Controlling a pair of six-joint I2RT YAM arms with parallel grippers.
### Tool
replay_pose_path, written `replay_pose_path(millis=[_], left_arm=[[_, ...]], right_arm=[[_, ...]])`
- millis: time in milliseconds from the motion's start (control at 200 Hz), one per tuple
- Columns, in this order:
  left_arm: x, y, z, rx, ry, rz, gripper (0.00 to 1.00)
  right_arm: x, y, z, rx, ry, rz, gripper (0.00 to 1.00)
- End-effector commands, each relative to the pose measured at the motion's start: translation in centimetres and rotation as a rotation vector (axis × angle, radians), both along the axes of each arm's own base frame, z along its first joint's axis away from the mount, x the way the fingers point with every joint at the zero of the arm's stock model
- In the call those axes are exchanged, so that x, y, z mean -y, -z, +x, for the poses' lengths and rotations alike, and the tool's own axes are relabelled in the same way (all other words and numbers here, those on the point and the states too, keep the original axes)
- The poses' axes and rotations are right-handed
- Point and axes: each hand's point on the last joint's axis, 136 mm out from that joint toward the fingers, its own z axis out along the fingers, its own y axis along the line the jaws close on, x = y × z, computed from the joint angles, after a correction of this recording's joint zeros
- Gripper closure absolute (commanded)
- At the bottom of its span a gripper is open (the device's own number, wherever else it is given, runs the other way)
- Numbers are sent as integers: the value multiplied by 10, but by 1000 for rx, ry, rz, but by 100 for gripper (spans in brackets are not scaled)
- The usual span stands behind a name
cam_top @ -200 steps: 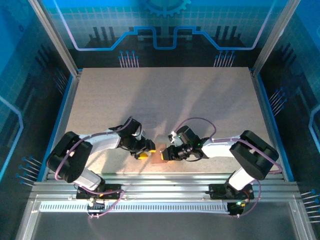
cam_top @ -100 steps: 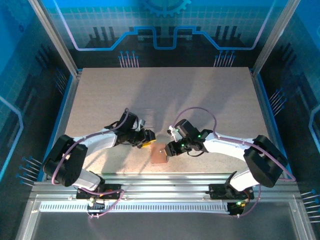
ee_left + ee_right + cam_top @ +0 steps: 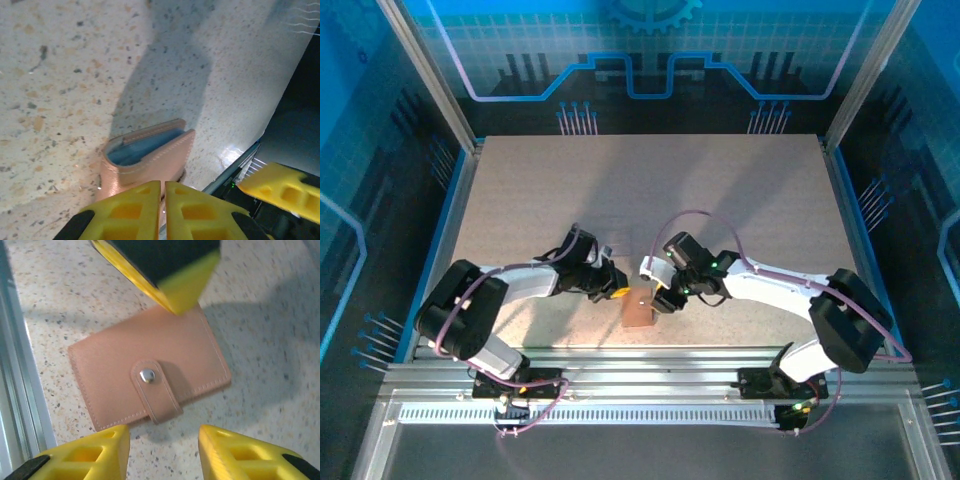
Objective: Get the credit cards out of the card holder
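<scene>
The left arm [image 3: 525,281] and right arm [image 3: 775,289] are clad in white shells, with black joints and black bases. A thin purplish cable [image 3: 705,213] is looped along each arm, loose rather than clipped flat. The fingers [image 3: 127,212] are moulded in yellow, and rectangular recesses are sunk into them.

The salmon-pink card holder [image 3: 110,375] lies folded flat, snap strap up, on the speckled table [image 3: 280,315] near its front edge.
</scene>
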Motion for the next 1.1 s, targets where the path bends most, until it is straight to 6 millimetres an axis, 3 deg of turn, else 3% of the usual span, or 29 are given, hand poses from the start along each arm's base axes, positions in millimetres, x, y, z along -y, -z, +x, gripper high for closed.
replay_pose_path(millis=[0,115,375,1091], left_arm=[[3,6,-6,-42,15,-24,91],[0,14,-8,-59,22,4,92],[-6,21,-13,-78,16,5,96],[-7,21,-15,-73,-6,-27,96]], right_arm=[[-9,0,-8,66,-260,-49,60],[-12,5,-9,77,-372,-78,62],[-20,13,-1,58,-456,-145,64],[-28,30,-2,56,-457,-251,62]])
